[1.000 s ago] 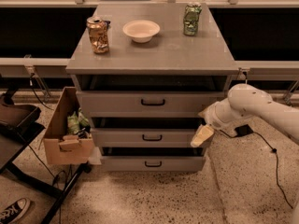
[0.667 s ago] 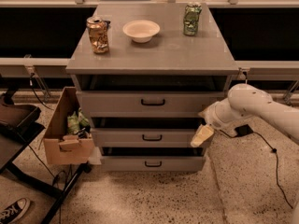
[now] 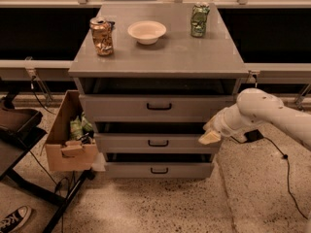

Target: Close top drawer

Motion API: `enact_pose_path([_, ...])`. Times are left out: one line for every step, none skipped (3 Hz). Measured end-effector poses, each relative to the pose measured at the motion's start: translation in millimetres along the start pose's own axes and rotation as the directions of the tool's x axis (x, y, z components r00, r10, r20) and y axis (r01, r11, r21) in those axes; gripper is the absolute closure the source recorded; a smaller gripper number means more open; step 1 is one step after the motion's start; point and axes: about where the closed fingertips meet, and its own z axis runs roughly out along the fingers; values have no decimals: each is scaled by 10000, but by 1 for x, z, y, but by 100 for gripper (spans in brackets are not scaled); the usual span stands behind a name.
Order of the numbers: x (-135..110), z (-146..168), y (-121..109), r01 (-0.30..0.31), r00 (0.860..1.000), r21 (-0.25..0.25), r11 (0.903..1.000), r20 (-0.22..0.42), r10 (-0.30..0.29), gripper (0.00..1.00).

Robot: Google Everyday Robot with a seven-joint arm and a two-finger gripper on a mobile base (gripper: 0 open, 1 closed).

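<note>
The top drawer (image 3: 121,108) is the tallest grey front, with a small black bar handle (image 3: 159,107) at its centre. It stands pulled out a little from the cabinet, with a dark gap above it; its inner floor is hidden. My gripper (image 3: 210,138) is on the white arm (image 3: 257,111) that comes in from the right. It sits below the top drawer's right end, at the right end of the middle drawer (image 3: 126,142).
On the cabinet top (image 3: 160,52) stand a crushed orange can (image 3: 101,36), a white bowl (image 3: 146,32) and a green can (image 3: 199,19). A cardboard box (image 3: 65,140) of items stands on the floor at the left. A bottom drawer (image 3: 158,169), a black cable (image 3: 286,169) and a shoe (image 3: 13,218) are also in view.
</note>
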Motion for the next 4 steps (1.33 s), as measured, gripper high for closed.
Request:
enact_pose_path([22,-44,24,-65,9971,-217,9997,-760,48,74])
enact_pose_path([14,-155,7,807,9769,28,9967,-1985,-786,100])
enact_pose_path([-1,-257,-29,1320,9583,515,9899,-2620,-1142,100])
enact_pose_path([-4,-333,-29,1431,9390,627,9877,-3240,-1154,100])
